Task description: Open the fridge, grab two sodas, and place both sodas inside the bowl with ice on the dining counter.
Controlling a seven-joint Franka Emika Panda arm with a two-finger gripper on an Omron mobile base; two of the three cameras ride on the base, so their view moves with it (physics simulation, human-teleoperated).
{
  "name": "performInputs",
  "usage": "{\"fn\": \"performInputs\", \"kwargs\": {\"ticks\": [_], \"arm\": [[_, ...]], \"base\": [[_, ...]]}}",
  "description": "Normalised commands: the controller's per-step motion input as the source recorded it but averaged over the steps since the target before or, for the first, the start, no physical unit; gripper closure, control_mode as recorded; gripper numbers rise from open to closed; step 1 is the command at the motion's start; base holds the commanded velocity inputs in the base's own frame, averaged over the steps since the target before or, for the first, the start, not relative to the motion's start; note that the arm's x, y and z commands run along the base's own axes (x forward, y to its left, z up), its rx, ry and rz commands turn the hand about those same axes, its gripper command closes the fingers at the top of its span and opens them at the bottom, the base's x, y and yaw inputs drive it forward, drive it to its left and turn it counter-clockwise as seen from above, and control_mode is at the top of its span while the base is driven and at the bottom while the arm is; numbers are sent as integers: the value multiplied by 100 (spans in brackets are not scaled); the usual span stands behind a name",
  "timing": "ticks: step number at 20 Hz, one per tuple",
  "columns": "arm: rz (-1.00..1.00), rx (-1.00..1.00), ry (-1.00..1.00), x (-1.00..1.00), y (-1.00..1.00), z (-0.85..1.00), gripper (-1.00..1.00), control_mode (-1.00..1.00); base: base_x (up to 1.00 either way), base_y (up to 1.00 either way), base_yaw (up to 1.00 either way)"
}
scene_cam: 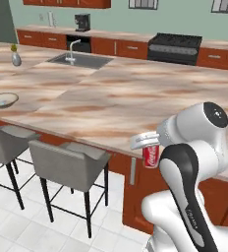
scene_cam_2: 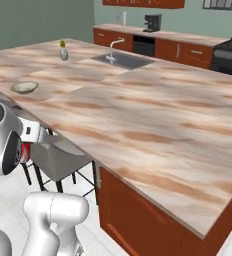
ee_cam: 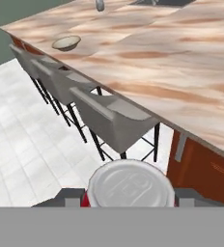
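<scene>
Marbled tan-pink stone dining counter (scene_cam: 111, 98) spans rm, grey stools (scene_cam: 69, 160) tucked under near edge. Shallow tan bowl (scene_cam: 2, 100) far left on top, well apart from gripper (scene_cam: 146, 145), clenched on small red soda can (scene_cam: 151, 155) below edge. Risks: clipping edge on lift; can slipping during long carry.

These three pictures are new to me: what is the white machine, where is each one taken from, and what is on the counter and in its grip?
The white machine is a robot arm on a driving base in a rendered kitchen. Two pictures come from cameras on the base, behind the arm to its left and right; the third looks along the gripper, which is shut on a red soda can. On the dining counter lie a shallow tan bowl, a small vase and a sink. Grey stools stand alongside.
</scene>
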Motion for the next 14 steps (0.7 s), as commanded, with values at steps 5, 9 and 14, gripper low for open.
{"fn": "performInputs", "kwargs": {"ticks": [5, 9, 14], "arm": [[0, 0, 0, 0, 0, 0, 100, 100], [0, 0, 0, 0, 0, 0, 100, 100], [0, 0, 0, 0, 0, 0, 100, 100]], "base": [[19, 100, -24], [40, 100, -21], [50, 100, -19]]}}
